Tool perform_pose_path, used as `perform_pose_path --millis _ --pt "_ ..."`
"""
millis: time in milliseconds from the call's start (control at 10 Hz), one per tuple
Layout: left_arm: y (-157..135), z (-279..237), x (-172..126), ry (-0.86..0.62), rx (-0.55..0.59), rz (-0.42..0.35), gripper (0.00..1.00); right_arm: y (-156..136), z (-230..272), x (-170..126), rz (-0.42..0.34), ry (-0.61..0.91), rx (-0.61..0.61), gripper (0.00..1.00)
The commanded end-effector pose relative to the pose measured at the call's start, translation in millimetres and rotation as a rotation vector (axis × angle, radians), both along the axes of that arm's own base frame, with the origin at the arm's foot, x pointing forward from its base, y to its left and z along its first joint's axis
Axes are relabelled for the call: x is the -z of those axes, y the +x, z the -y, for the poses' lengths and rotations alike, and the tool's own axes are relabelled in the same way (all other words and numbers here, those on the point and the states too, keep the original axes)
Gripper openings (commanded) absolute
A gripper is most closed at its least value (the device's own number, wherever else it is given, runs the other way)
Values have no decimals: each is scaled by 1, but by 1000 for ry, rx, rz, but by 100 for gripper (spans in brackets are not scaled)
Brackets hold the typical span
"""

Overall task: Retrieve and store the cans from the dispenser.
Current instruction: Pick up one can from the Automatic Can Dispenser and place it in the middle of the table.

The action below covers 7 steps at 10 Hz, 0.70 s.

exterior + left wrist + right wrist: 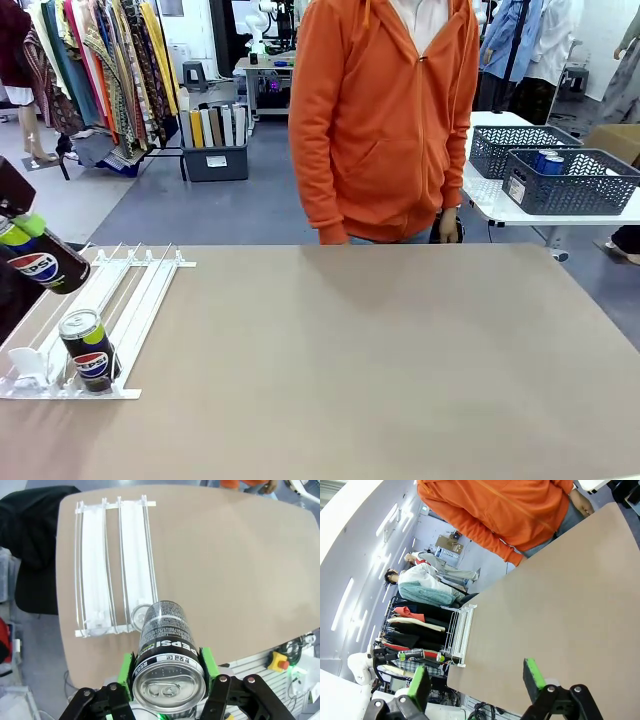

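Observation:
My left gripper is shut on a black Pepsi can, its green pads pressed to both sides near the silver top. In the front view that can hangs tilted at the far left, above the white dispenser, with the left gripper behind it. A second Pepsi can stands upright at the dispenser's near end by the stoppers; its top shows just beyond the held can. My right gripper is open and holds nothing, hovering over the table far from the dispenser.
A person in an orange hoodie stands at the table's far edge, hands low. Behind on the right, two dark mesh baskets sit on a white side table, one with blue cans. A black object lies off the table beside the dispenser.

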<state>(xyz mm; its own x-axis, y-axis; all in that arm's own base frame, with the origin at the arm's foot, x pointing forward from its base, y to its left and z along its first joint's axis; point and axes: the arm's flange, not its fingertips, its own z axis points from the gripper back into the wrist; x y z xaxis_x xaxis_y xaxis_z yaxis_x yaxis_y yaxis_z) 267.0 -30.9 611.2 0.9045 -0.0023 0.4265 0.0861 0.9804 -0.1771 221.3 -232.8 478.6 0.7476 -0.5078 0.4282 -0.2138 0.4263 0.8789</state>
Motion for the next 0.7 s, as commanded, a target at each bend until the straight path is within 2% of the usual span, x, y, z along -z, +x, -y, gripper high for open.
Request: perform_pose_path --millis 0,100,200,300,400,500,600 --pt "14 18 -8 5 -13 43 0 3 0 -2 37 3 4 100" --pt "32 45 -16 0 33 85 0 3 0 -2 37 3 4 100" --pt "55 78 -25 -18 31 104 0 3 0 -2 37 3 4 100" --pt "76 121 -26 -57 78 100 0 3 0 -2 37 3 4 100" --pt "98 176 -22 25 137 90 0 3 0 -2 37 3 4 100" --pt "114 212 -15 83 210 47 0 3 0 -2 37 3 4 100" --pt "141 273 7 144 329 18 0 3 0 -2 37 3 4 100"
